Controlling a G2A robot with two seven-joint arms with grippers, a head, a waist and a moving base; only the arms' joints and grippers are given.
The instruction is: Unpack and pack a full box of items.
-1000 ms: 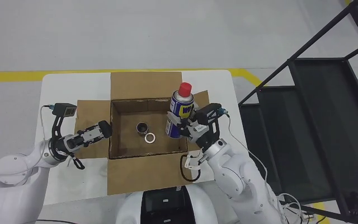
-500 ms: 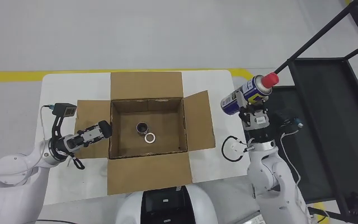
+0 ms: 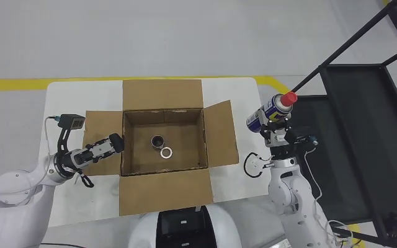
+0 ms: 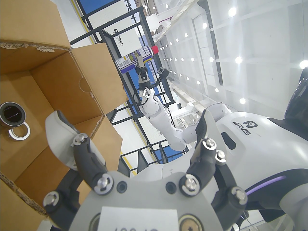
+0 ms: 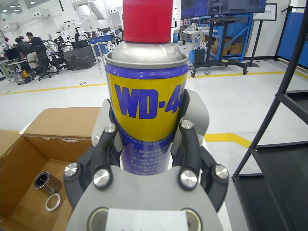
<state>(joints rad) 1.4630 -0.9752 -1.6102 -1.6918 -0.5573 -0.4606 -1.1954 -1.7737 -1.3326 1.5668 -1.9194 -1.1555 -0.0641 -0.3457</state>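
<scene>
The spray can [image 3: 273, 111] is pinched between the right fingers [image 5: 196, 114], which are pressed against the middle of its body from both sides, and it is held in the air over the right edge of the bench [image 3: 74, 99]. The can's long axis is seen to run across the fingers, with the red cap out past one side of the grip and the base out past the other. In the top view the can is tilted, the cap pointing to the far right. The can is thus outside the box [image 3: 162, 116], to the right of the opened right flap [image 3: 222, 133], and the unpacking of this item is judged to be nearly done

A put-down is judged to turn on one relation: only a narrow strip of bare bench is left between the right flap and the bench edge, and that strip lies to the left of and below the can. The black stepped rack [image 3: 347, 124] stands just to the right, so little room is left on that side. The can would need to be brought upright for its base to be set down flat

The left fingers [image 4: 60, 131] are spread and nothing is held in them; they are poised over the left flap, pointed towards the box. Two items are left on the box floor: a metal sleeve [image 3: 159, 143] and a ring [image 3: 167, 152] just beside it. Both are nearer to the left arm than to the right
</scene>
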